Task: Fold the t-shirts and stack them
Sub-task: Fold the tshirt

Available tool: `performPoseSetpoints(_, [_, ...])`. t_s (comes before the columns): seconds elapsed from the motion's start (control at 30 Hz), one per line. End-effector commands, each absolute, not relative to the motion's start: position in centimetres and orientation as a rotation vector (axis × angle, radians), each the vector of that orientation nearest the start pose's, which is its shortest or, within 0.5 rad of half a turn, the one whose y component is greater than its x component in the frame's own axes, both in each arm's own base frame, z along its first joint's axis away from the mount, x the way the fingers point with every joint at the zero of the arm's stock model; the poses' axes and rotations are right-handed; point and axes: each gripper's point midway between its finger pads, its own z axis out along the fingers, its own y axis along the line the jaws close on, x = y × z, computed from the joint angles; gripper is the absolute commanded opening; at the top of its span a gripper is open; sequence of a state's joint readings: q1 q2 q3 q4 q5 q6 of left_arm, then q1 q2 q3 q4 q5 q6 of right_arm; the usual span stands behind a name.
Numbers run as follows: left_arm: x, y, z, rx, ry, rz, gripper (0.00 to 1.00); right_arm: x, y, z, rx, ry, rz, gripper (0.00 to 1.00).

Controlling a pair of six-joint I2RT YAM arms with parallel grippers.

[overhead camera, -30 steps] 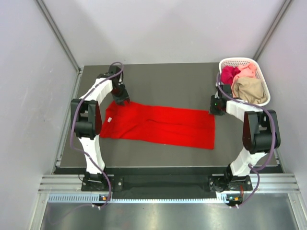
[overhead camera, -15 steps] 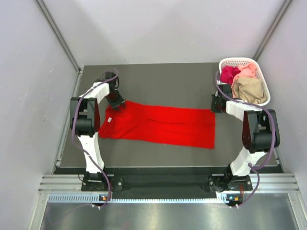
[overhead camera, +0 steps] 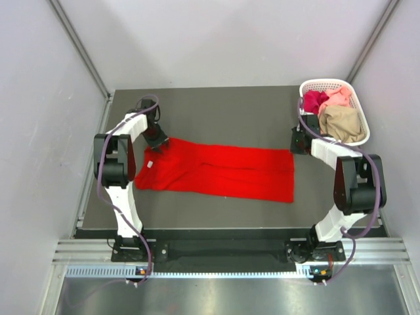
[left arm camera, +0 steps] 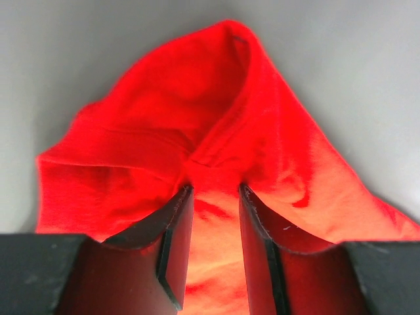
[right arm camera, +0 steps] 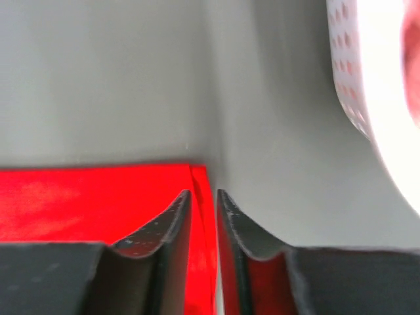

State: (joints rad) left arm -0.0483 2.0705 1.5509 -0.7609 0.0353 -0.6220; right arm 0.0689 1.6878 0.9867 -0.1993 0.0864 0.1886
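A bright red t-shirt [overhead camera: 220, 170] lies folded into a long strip across the dark table, with its small white neck label [overhead camera: 149, 163] near the left end. My left gripper [overhead camera: 159, 143] is at the strip's far left corner. In the left wrist view [left arm camera: 215, 187] its jaws are part open over a bunched fold of the red cloth [left arm camera: 197, 111], which rises in a peak. My right gripper [overhead camera: 296, 146] is at the far right corner. In the right wrist view [right arm camera: 203, 192] its jaws are nearly closed on the shirt's hem [right arm camera: 200, 180].
A white lattice basket [overhead camera: 328, 83] stands at the back right and holds a magenta shirt [overhead camera: 314, 102], a pale pink shirt [overhead camera: 338, 98] and a tan shirt [overhead camera: 342, 123]. Its wall shows in the right wrist view [right arm camera: 367, 85]. Grey walls enclose the table.
My left gripper has moved left and slightly toward the front along the shirt's far left corner. My right gripper has shifted a little back, toward the basket. The shirt has stayed almost flat.
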Motion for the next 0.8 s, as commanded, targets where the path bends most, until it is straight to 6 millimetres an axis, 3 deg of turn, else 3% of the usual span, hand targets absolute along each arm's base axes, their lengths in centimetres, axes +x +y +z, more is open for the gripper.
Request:
performPoseSetpoints(0.0, [42.4,-2.8,5.4,-0.794,2.731,-0.104,0.4,39.5,1.6,8.4,0.252,2.42,0.011,0.24])
performPoseSetpoints(0.03, [43.0,-2.8,6.7,-0.768,2.707,-0.108,0.4,39.5,2.0,9.5,0.255,2.414,0.031,0.26])
performPoseSetpoints(0.13, [43.1,-1.9,9.6,-0.735,2.656,-0.044,0.41,38.0,3.8,10.3,0.28,2.434,0.14,0.25])
performPoseSetpoints(0.17, [43.0,-1.3,10.8,-0.733,2.619,-0.006,0.41,37.5,5.0,10.2,0.292,2.443,0.22,0.24])
performPoseSetpoints(0.27, [42.6,-1.6,12.1,-0.674,2.573,-0.051,0.42,35.6,6.3,8.4,0.322,2.49,0.28,0.2])
performPoseSetpoints(0.4, [41.1,-3.1,10.0,-0.634,2.611,-0.162,0.45,33.7,7.0,4.9,0.374,2.539,0.322,0.15])
performPoseSetpoints(0.53, [41.3,-5.1,7.7,-0.614,2.656,-0.326,0.45,33.6,6.5,3.2,0.413,2.528,0.283,0.13])
performPoseSetpoints(0.67, [42.9,-6.4,5.9,-0.616,2.679,-0.472,0.44,33.7,4.6,2.2,0.442,2.526,0.141,0.13])
performPoseSetpoints(0.77, [44.9,-6.7,6.3,-0.596,2.643,-0.5,0.45,33.8,3.6,1.8,0.45,2.52,0.065,0.13])
